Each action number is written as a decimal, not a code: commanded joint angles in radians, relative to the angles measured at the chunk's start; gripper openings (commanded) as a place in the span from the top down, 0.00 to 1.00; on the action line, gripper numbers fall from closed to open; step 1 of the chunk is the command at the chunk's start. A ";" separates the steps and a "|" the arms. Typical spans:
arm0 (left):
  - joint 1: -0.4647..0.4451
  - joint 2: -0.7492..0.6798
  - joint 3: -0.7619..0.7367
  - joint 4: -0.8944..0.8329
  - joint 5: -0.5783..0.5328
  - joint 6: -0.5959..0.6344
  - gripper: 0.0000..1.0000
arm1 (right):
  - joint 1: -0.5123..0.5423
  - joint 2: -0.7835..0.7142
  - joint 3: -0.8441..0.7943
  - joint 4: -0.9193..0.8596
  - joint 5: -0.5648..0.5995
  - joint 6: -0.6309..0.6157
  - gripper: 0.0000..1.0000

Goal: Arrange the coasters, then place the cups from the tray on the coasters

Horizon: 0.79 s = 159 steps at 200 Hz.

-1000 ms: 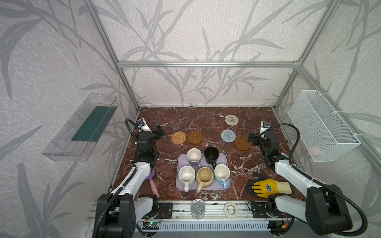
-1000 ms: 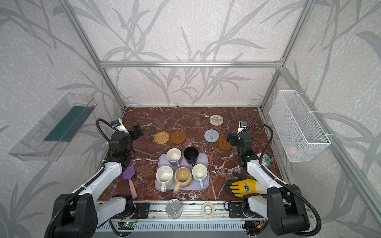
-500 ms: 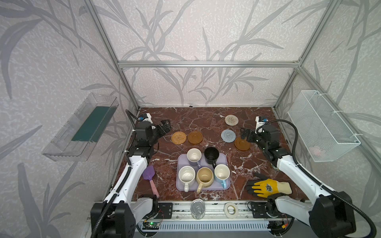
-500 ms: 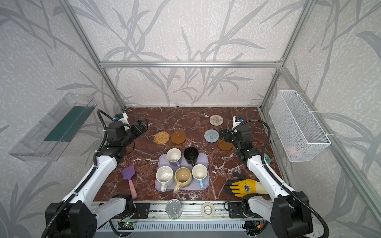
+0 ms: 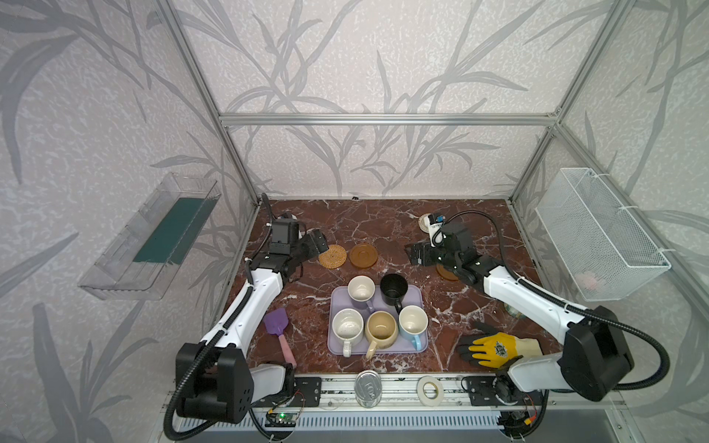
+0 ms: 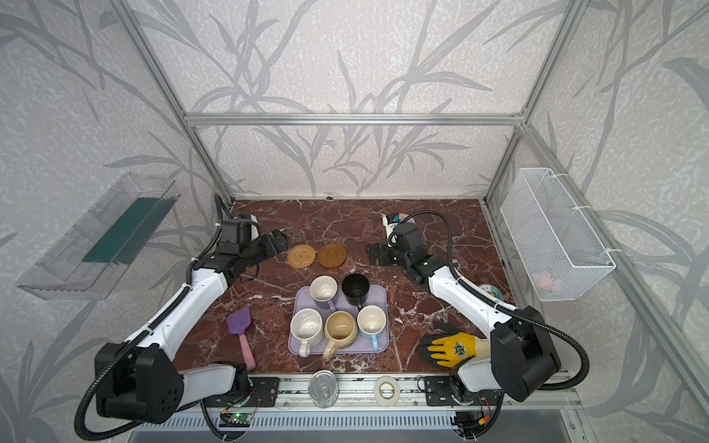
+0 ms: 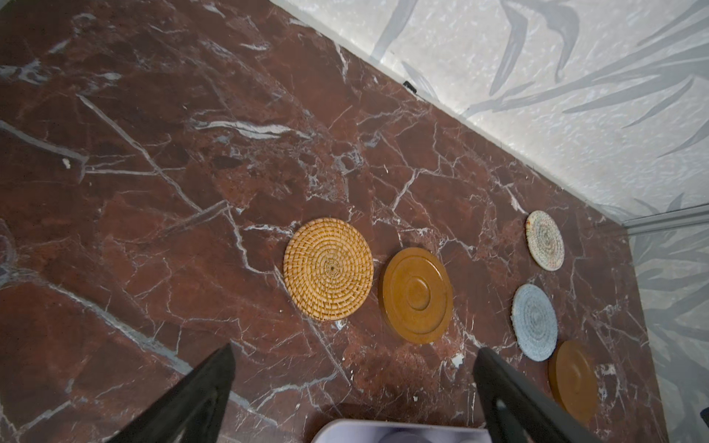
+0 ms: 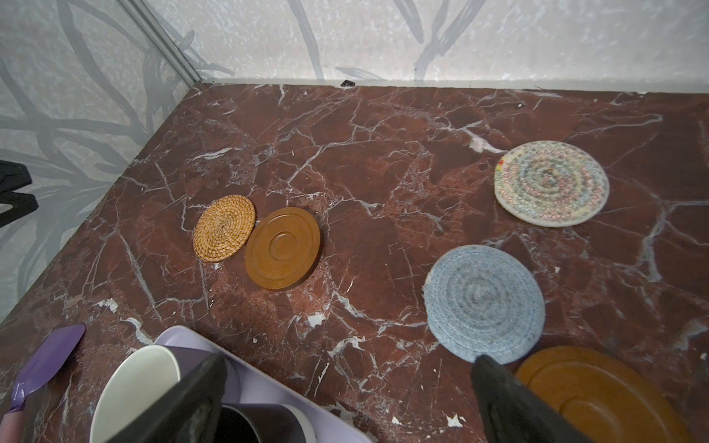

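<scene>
The coasters lie at the back of the marble top: rattan (image 5: 332,256) touching a wooden one (image 5: 363,256) on the left; cream (image 8: 551,183), grey-blue (image 8: 484,304) and a second wooden one (image 8: 598,391) on the right. The lavender tray (image 5: 333,345) in front holds the cups: lavender (image 5: 361,288), black (image 5: 394,287), speckled white (image 5: 347,326), beige (image 5: 381,328), light blue (image 5: 413,322). My left gripper (image 5: 320,243) hovers open and empty just left of the rattan coaster. Over the grey-blue coaster my right gripper (image 5: 416,255) is open and empty, hiding it in both top views.
A purple spatula (image 5: 277,326) lies left of the tray, a yellow glove (image 5: 495,347) right of it. A silver can (image 5: 367,387) and a tape roll (image 5: 430,390) sit on the front rail. A round tin (image 6: 491,293) is beside the right arm. A wire basket (image 5: 598,234) hangs on the right wall.
Both arms have reached inward: the left gripper toward the rattan coaster, the right gripper leftward over the grey-blue coaster. Both stayed open; no object moved.
</scene>
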 commanded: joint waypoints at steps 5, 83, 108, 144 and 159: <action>-0.011 0.078 0.045 -0.071 -0.050 0.006 0.04 | 0.030 0.041 0.060 -0.040 -0.022 -0.020 0.01; -0.044 0.424 0.284 -0.249 -0.151 0.057 0.13 | 0.041 0.132 0.120 -0.025 -0.105 0.006 0.01; -0.045 0.510 0.339 -0.262 -0.121 0.081 0.21 | 0.043 0.156 0.126 -0.017 -0.114 0.021 0.01; -0.045 0.620 0.412 -0.256 -0.092 0.106 0.26 | 0.044 0.189 0.144 -0.022 -0.131 0.027 0.01; -0.045 0.660 0.439 -0.274 -0.108 0.115 0.26 | 0.043 0.194 0.145 -0.021 -0.135 0.031 0.01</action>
